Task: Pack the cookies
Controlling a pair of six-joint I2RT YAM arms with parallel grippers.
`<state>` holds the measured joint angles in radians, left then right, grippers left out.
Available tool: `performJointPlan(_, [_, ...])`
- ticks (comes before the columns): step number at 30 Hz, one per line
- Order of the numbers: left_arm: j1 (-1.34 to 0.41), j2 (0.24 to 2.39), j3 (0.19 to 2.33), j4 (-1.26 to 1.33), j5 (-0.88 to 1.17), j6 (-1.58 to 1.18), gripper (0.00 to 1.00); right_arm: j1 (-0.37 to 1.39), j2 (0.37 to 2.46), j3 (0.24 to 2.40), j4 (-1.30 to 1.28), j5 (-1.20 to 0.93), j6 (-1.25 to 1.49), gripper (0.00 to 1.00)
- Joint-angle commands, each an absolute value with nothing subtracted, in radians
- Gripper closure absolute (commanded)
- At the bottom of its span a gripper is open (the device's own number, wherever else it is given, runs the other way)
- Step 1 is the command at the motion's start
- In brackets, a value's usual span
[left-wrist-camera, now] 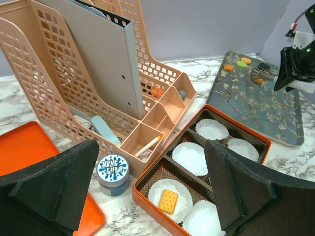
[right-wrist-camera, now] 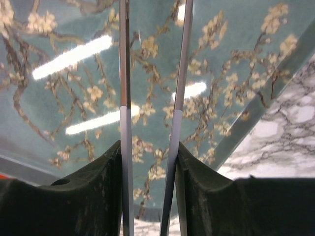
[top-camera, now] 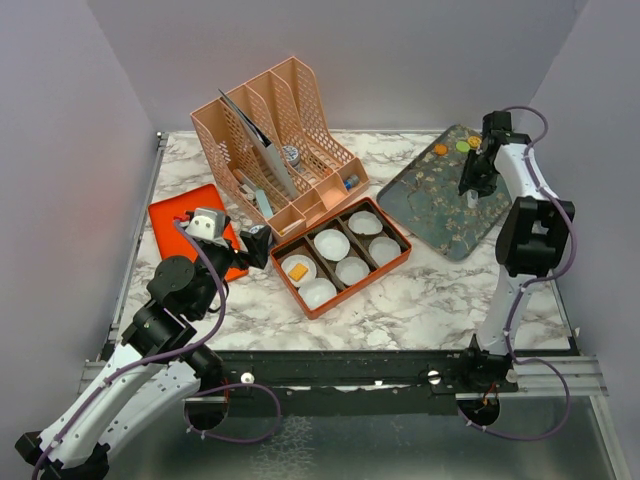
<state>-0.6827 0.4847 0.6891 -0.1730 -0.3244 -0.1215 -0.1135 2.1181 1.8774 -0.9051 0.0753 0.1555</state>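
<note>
My right pincer (right-wrist-camera: 150,187) is clamped on a pair of metal tweezers (right-wrist-camera: 125,123), one blade against each finger and the blades slightly apart. Their tips run out of the wrist view, so I cannot tell whether they carry anything. The pincer hangs over the floral tray (left-wrist-camera: 256,113) at the far right of the counter (top-camera: 430,300). The loose cookies (left-wrist-camera: 241,64) lie in a small cluster at that tray's far corner: orange rounds, a green one and a black one. One square cookie (left-wrist-camera: 168,200) already sits in a paper cup (left-wrist-camera: 156,191) in the orange box (top-camera: 390,262); the other cups look empty. My left pincer (left-wrist-camera: 152,147) stands wide open, holding nothing, beside the box's left end.

I judge these pieces to be very light, flat and stiff. They lie flush on a glossy tray, so they will likely skid away from a blade rather than lift. I would take each one across its rim, a tweezer tip on either side, with a gentle squeeze. Squeezed too hard, it may pop out or chip.
</note>
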Motion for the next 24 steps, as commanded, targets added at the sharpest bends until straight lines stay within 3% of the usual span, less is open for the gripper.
performJointPlan(1, [-0.677, 0.485, 0.68, -0.149, -0.337, -0.112, 0.01, -0.114, 2.0, 1.798, -0.88, 0.018, 0.145, 0.84])
performJointPlan(6, [-0.669, 0.486, 0.68, -0.149, -0.333, -0.115, 0.01, -0.087, 1.915, 1.69, -0.854, 0.008, 0.146, 0.87])
performJointPlan(10, [-0.664, 0.49, 0.678, -0.149, -0.335, -0.115, 0.01, -0.065, 1.852, 1.621, -0.837, 0.008, 0.151, 0.95])
performJointPlan(24, [-0.634, 0.519, 0.676, -0.149, -0.337, -0.115, 0.01, 0.145, 1.625, 1.44, -0.811, -0.027, 0.165, 0.95])
